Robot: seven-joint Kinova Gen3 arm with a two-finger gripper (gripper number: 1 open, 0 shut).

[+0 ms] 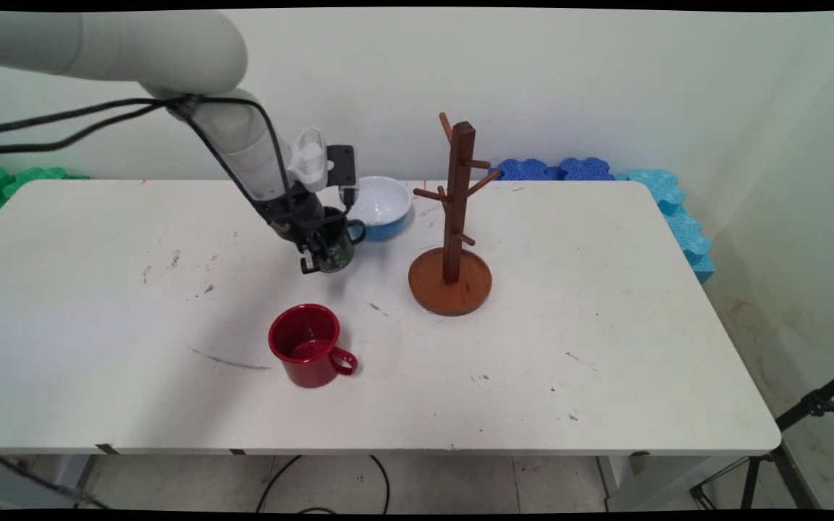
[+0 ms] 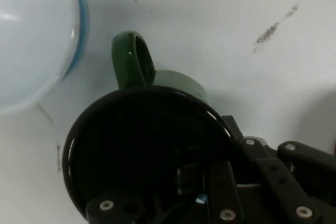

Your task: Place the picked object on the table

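The jaws [image 1: 318,255] sit at the rim of the dark green mug [image 1: 337,244], one finger seemingly inside it, though whether they pinch the wall cannot be told; the mug is just above the desk [image 1: 605,362] near its far edge, left of centre. A thin rim hold could let it tilt or slip. Its handle [image 2: 133,59] points at the blue-and-white bowl [image 1: 381,206] just beside; the wooden mug tree [image 1: 455,224] stands right, the red mug [image 1: 308,344] nearer the front edge.
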